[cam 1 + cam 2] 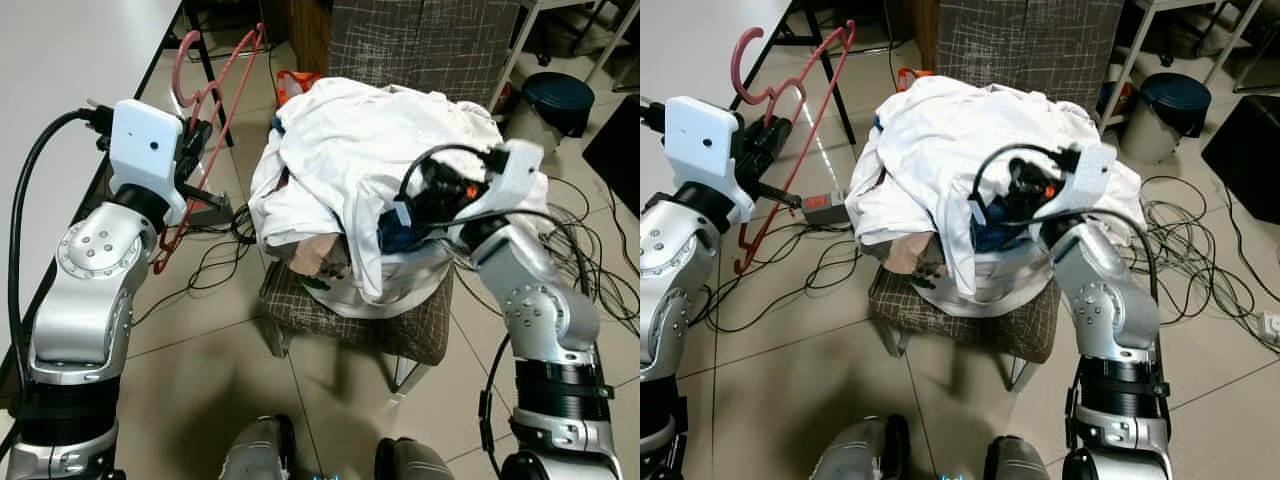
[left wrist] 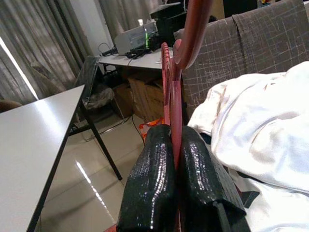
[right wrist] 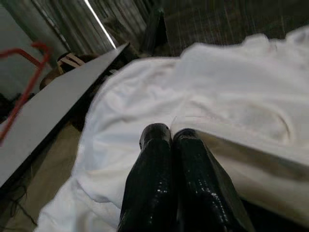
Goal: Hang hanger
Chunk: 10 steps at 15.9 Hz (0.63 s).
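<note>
A red plastic hanger (image 1: 215,105) is clamped in my left gripper (image 1: 198,150), raised to the left of the chair; its hook (image 1: 745,55) points up and away, and the two black fingers (image 2: 154,179) pinch its thin bar. My right gripper (image 3: 166,137) is shut, its tips pinching a garment on the pile of white clothes (image 1: 370,150) heaped on the chair (image 1: 400,330). The right wrist (image 1: 450,195) sits low on the right side of the pile.
A white table (image 1: 60,90) runs along the left. Black cables (image 1: 215,255) and a power strip (image 1: 823,208) lie on the tiled floor. A dark bin (image 1: 557,100) stands at the back right, a grey checked chair back (image 1: 420,40) behind the pile.
</note>
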Motion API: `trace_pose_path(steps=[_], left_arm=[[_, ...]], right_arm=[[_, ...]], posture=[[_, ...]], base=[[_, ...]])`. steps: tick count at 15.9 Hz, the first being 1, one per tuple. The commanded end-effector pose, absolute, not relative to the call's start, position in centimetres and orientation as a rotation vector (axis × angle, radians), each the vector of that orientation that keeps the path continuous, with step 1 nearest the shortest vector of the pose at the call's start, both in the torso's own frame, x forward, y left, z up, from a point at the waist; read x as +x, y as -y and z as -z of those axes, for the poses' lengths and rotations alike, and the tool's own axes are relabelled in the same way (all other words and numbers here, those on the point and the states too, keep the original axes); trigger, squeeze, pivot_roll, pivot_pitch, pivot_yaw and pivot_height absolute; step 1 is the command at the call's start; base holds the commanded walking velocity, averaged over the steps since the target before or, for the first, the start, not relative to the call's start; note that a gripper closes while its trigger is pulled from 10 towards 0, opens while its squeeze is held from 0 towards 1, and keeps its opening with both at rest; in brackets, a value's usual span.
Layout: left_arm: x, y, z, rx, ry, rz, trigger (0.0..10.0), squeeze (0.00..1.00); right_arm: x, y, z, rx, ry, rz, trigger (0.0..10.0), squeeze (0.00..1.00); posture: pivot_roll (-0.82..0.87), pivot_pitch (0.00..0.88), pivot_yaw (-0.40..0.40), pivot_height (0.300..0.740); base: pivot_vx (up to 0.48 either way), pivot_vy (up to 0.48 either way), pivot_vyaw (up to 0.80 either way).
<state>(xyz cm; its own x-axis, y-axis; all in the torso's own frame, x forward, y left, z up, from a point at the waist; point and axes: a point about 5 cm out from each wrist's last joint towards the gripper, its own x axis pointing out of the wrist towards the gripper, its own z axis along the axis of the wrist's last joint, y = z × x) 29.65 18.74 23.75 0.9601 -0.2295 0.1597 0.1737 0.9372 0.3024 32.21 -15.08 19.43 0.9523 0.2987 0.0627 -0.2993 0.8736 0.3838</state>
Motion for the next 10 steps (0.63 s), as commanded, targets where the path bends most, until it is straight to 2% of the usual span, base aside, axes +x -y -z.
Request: trace_pose_path(steps=[1, 7, 10], left_arm=[[29.8, -18.7, -24.2, 0.301, 0.214, 0.207, 10.0, 0.0], [29.9, -18.4, -24.2, 0.309, 0.219, 0.221, 10.0, 0.0], [29.9, -18.4, -24.1, 0.312, 0.219, 0.222, 10.0, 0.0]], right_arm=[[32.1, 14.4, -22.1, 0.37, 0.076, -0.343, 0.0, 0.0], [32.5, 12.8, -27.9, 0.291, 0.223, -0.469, 0.0, 0.0], [32.5, 11.6, -24.6, 0.199, 0.06, -0.541, 0.0, 0.0]], posture=[[0.01, 0.119, 0.065, 0.74], [0.01, 0.115, 0.066, 0.74], [0.01, 0.113, 0.06, 0.74]], base=[[0.0, 0.0, 0.0], [0.0, 0.0, 0.0], [0.0, 0.0, 0.0]])
